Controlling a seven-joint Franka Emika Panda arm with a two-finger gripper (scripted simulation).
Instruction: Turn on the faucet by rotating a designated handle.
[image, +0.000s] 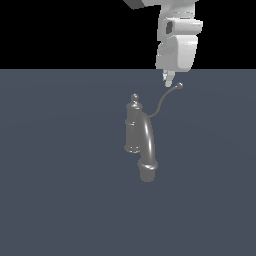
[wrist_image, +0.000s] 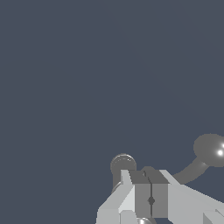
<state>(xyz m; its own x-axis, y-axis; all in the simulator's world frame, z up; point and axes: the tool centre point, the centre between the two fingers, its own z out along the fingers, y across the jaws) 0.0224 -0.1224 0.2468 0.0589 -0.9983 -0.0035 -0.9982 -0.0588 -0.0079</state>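
Exterior view: one grey faucet (image: 139, 137) standing on the flat blue-grey floor (image: 55, 190), spout end low and toward the camera, a knobbed cap (image: 134, 98) on top of the upright body. From the body, one thin curved lever handle (image: 164, 100) sweeping up to the exterior view's right and ending in a small ball tip (image: 179, 86). One white arm reaching down from above, its gripper (image: 169, 79) just beside that ball tip, on the exterior view's left of it, seemingly not yet touching; contact not resolvable at this size. Wrist view: gripper (wrist_image: 151, 199) with fingers (wrist_image: 142, 197) pressed together, only a thin dark seam between the pads, nothing clamped. Ball tip (wrist_image: 212, 149) off to one side of the closed fingers, lever stalk curving back beneath them, round cap (wrist_image: 123, 163) just past the fingertips. How far the lever sits along its travel: not readable from either view. For good work here, judged only from this pose: closed fingers kept as a single pusher, set against the side of the lever near the ball for most leverage, low enough not to ride over the top, then swept along the arc about the faucet's axis rather than in a straight line, steadily, to avoid slipping off the thin rod. Count: one faucet, one lever handle, one cap, one gripper.
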